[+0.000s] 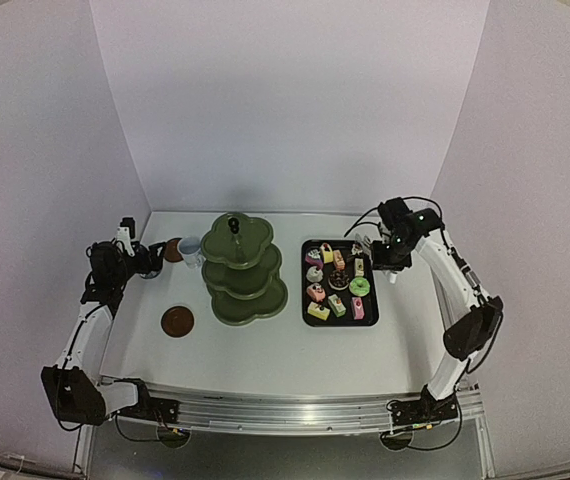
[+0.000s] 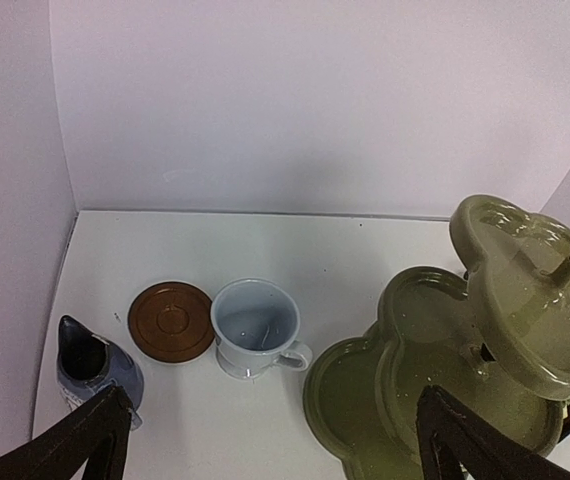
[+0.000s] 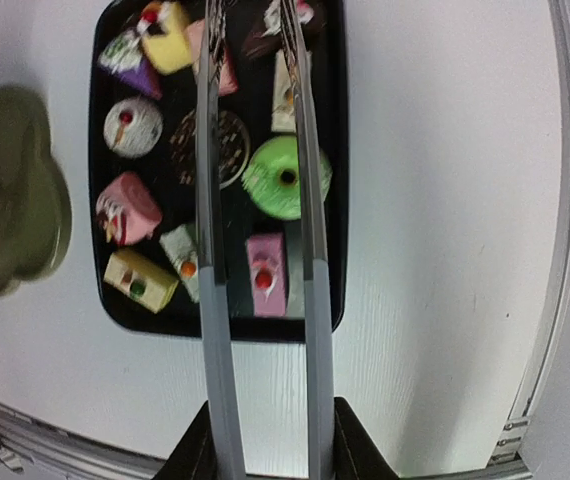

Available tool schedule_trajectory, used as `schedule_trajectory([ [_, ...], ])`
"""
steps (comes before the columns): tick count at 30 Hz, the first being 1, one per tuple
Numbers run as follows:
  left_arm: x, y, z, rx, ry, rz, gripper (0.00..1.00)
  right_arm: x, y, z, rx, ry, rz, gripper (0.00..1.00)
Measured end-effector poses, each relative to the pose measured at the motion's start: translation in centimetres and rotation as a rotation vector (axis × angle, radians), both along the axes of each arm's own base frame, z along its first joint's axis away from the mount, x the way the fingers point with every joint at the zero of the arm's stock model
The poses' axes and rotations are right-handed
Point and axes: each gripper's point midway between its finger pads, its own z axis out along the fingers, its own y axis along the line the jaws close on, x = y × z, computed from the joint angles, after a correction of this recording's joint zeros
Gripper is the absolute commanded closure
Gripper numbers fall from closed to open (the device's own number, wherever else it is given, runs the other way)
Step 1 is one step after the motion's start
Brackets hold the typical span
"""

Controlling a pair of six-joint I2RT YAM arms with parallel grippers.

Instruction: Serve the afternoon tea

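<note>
We see the olive-green three-tier stand (image 1: 240, 268) upright in the middle of the white table (image 1: 365, 350), with the black tray (image 3: 333, 240) just to its right. The small cakes (image 1: 337, 282) all lie in that tray. From the right wrist we make out a green ring cake (image 3: 287, 177), a chocolate round cake (image 3: 227, 150), a white round cake with a red top (image 3: 130, 125), a pink roll (image 3: 128, 207), a yellow slice (image 3: 140, 280) and a pink slice (image 3: 265, 288).

The right gripper (image 3: 270, 452) hangs by the tray's far right side. Its jaws are clamped on the handle end of the metal tongs (image 3: 210, 300). The two blades run apart from each other above the cakes, one on each side of the pink slice. Their tips leave the top of the frame, so we cannot tell what lies between them.

On the left, the left gripper (image 2: 275, 445) sits low at the table's far left with its jaws wide apart. Ahead of it the white mug (image 2: 257, 327) stands upright on the table, its handle turned toward the stand's bottom tier. A brown coaster (image 2: 171, 320) lies close against the mug's left side. The blue-grey pot (image 2: 95, 365) stands just beside the left finger (image 2: 95, 430), near the side wall. A second brown coaster (image 1: 177, 321) lies alone nearer the arm bases, left of the stand's bottom tier.
</note>
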Motion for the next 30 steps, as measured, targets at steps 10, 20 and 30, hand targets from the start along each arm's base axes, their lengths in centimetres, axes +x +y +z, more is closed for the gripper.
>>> schedule_trajectory([
  [10, 0.0, -0.4, 0.2, -0.003, -0.010, -0.014, 0.00, -10.4, 5.0, -0.9, -0.062, 0.047, 0.149, 0.70],
  [20, -0.2, -0.8, 0.4, -0.004, -0.014, -0.028, 0.00, -15.1, 3.8, -4.7, -0.146, 0.150, 0.107, 0.69],
  [30, -0.3, -1.2, 0.6, -0.005, -0.018, -0.041, 0.00, -15.7, 2.9, -6.1, -0.190, 0.181, 0.098, 0.67],
])
